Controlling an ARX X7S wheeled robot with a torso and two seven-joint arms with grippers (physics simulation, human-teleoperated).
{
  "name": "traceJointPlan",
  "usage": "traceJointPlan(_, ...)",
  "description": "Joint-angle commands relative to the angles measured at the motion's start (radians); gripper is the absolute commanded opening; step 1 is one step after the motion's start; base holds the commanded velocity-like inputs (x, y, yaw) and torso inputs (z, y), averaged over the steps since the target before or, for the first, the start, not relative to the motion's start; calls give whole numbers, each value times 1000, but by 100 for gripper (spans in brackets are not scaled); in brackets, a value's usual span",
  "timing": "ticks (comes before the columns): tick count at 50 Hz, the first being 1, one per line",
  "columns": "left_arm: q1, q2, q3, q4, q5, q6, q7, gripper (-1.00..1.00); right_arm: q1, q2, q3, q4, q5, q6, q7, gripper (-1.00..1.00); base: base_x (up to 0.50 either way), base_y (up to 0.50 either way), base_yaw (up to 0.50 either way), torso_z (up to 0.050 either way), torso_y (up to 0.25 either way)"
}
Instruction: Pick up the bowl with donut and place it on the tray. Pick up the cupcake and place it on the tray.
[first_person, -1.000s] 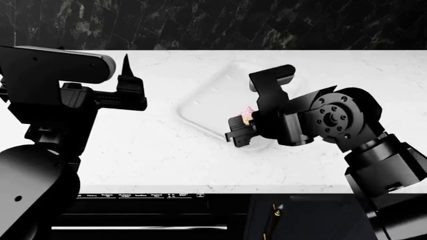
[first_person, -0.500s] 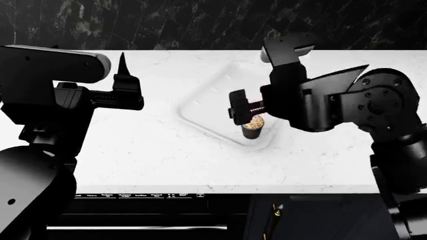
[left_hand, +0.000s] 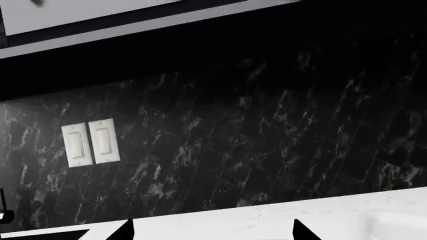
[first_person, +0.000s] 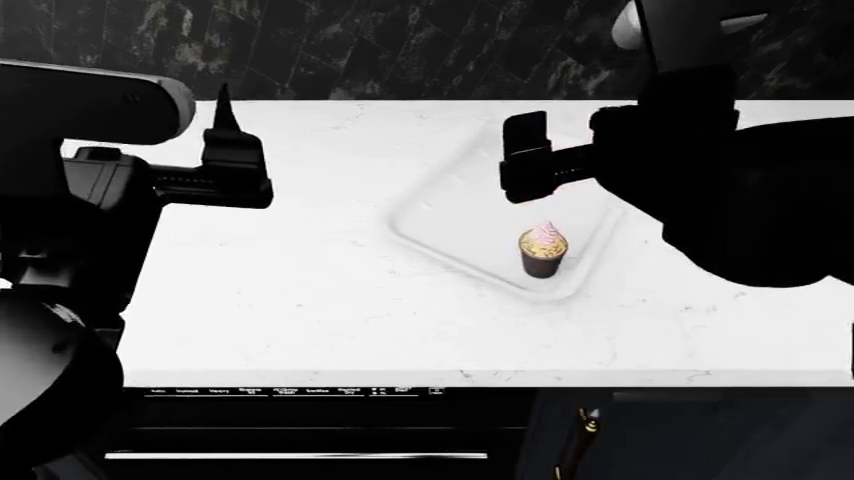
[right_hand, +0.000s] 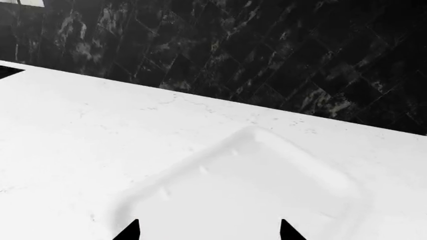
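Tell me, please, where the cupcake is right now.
In the head view, the cupcake stands upright on the tray, near its front right corner, below the raised right gripper.

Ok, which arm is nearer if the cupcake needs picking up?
The right. Its open right pincer hangs over the tray, just behind the cupcake. The left pincer is off to the side over the counter, away from the tray.
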Motion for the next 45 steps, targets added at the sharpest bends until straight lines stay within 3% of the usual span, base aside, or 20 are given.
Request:
traceJointPlan(1, -118, -81, -95, -41, -493, -90, -417, 100, -28, 49, 54, -126, 41, -32, 29, 100, 1, 500, 0, 0, 0)
traceJointPlan(10, -192, -174, -63, -81, -773, -40, -669, 100, -16, 44, 50, -139, 56, -32, 34, 100, 1, 500, 0, 0, 0)
traceJointPlan(21, -202, -216, -36, -73, -820, 3, -715, 100, -25, 61, 58, -200, 111, -43, 87, 100, 0, 500, 0, 0, 0)
traceJointPlan(37, -186, -297, -33, -42, -927, 77, -801, 100, -84, 197, 143, -469, 330, -135, 297, 100, 0, 500, 0, 0, 0)
traceJointPlan(45, -181, -322, -35, -29, -943, 100, -810, 100, -133, 244, 205, -562, 351, -177, 313, 100, 1, 500, 0, 0, 0)
